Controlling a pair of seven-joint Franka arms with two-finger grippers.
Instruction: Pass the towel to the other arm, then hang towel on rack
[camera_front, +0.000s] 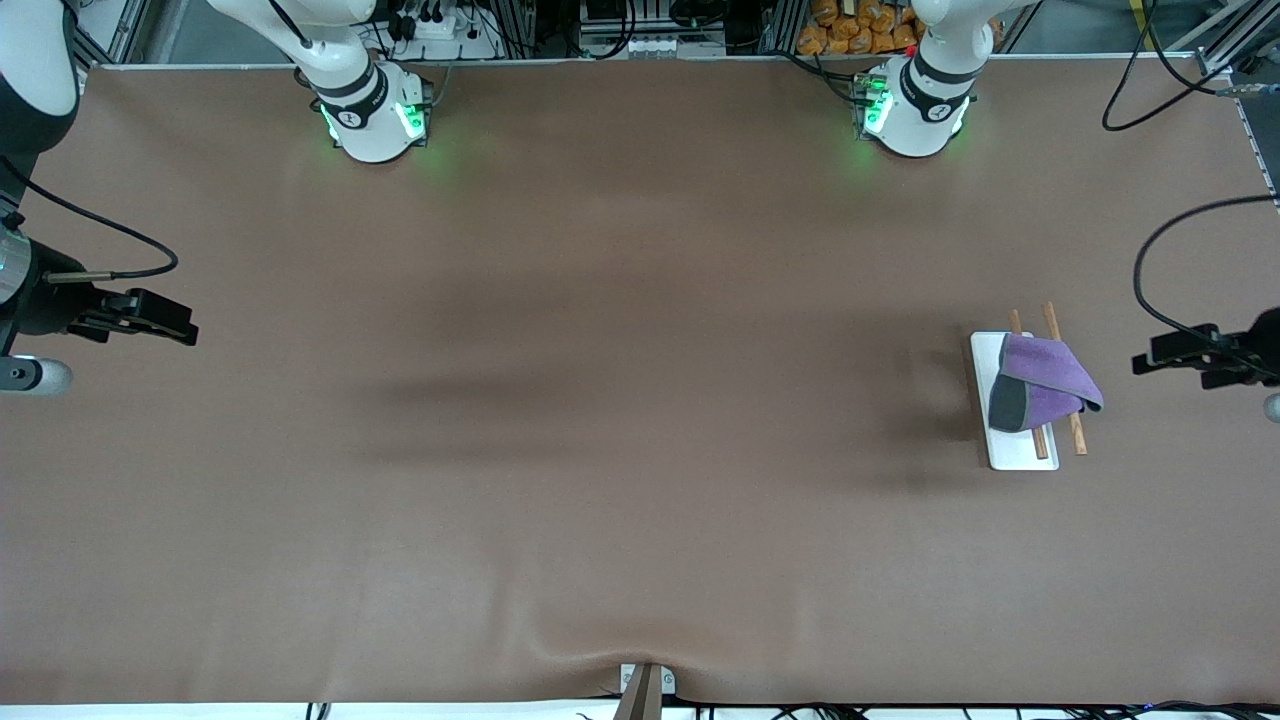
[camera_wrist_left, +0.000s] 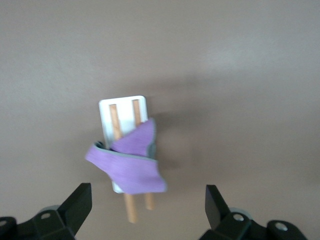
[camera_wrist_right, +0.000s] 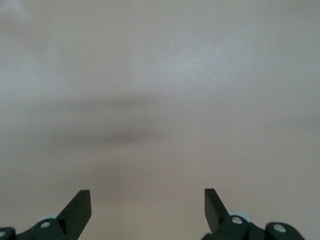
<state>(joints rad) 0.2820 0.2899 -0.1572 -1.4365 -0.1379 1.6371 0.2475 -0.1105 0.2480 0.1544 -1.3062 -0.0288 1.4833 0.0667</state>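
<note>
Towel (camera_front: 1045, 382): I see it draped over the rack (camera_front: 1015, 455) rods.
Left gripper (camera_wrist_left: 148, 206): fingers apart, empty, over table near rack.
Right gripper (camera_wrist_right: 147, 206): fingers apart, empty, waiting over its table end.

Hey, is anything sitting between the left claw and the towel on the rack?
Nothing visible. The left claw is open over bare table at its end, and the towel hangs draped over the rack. The right claw waits, open.
</note>
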